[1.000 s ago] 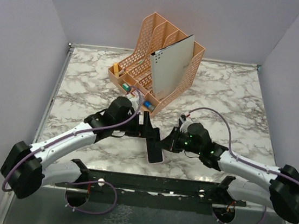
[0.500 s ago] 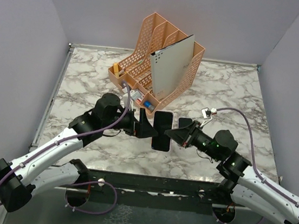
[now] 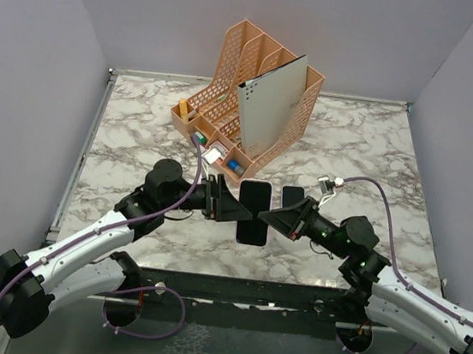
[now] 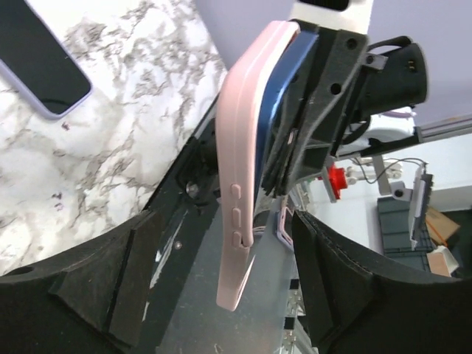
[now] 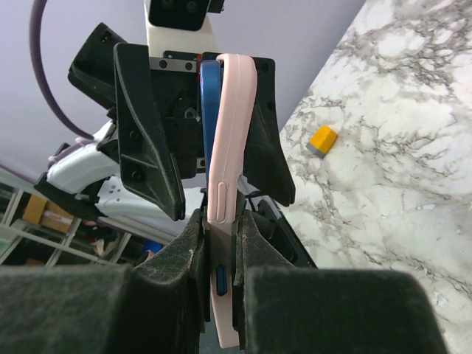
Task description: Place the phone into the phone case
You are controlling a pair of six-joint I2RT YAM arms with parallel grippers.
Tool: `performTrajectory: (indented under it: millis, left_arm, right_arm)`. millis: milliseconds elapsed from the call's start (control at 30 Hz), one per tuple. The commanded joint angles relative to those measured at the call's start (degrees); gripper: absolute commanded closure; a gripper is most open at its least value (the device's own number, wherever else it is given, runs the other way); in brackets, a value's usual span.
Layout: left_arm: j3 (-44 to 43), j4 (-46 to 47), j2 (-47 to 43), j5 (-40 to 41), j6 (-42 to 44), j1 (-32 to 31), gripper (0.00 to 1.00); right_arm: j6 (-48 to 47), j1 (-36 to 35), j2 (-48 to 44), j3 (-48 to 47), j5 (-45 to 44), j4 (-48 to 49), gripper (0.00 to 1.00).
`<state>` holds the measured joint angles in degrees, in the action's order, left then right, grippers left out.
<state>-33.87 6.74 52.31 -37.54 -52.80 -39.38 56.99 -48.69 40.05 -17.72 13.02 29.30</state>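
Observation:
A blue phone (image 4: 274, 88) sits in a pink case (image 4: 240, 169), with its far end standing proud of the case rim. My right gripper (image 5: 221, 221) is shut on the near end of the case (image 5: 228, 133), which it holds flat above the table; the phone's blue edge (image 5: 210, 110) shows beside it. In the top view the phone's dark screen (image 3: 254, 207) hangs between both grippers. My left gripper (image 4: 225, 221) is open, one finger (image 4: 110, 295) on each side of the case without touching it. In the top view the left gripper (image 3: 229, 206) faces the right gripper (image 3: 272, 220).
A second phone in a lilac case (image 4: 40, 63) lies on the marble table (image 3: 137, 139), right of the held phone (image 3: 293, 194). An orange file rack (image 3: 246, 100) holding a grey folder stands at the back. A small yellow block (image 5: 322, 139) lies on the table.
The phone and case were raised higher above the table. The right arm moved up. The left gripper now stands open around the case.

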Motion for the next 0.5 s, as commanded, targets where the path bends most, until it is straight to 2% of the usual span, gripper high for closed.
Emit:
performTrajectory:
  millis: [0, 67, 233, 367, 467]
  left_arm:
    - [1.5, 11.6, -2.7, -2.9, -5.7, 0.2, 0.26]
    - [1.6, 12.2, -3.0, -2.8, -5.9, 0.2, 0.33]
    - [1.6, 12.8, -3.4, -3.1, -6.4, 0.2, 0.61]
    - [2.0, 13.5, -4.0, -3.1, -6.4, 0.2, 0.75]
    - [2.3, 14.2, -4.0, -2.7, -6.5, 0.2, 0.83]
  right_arm:
    - [1.2, -0.2, 1.8, -1.0, 4.6, 11.1, 1.0]
    - [1.2, -0.2, 3.2, -1.5, 5.3, 11.3, 0.99]
    - [1.2, -0.2, 5.3, -2.0, 5.9, 11.7, 0.97]
    - [0.7, -0.2, 6.6, -2.6, 6.9, 10.8, 0.9]
    - [0.5, -0.2, 7.1, -2.5, 7.6, 10.3, 0.76]
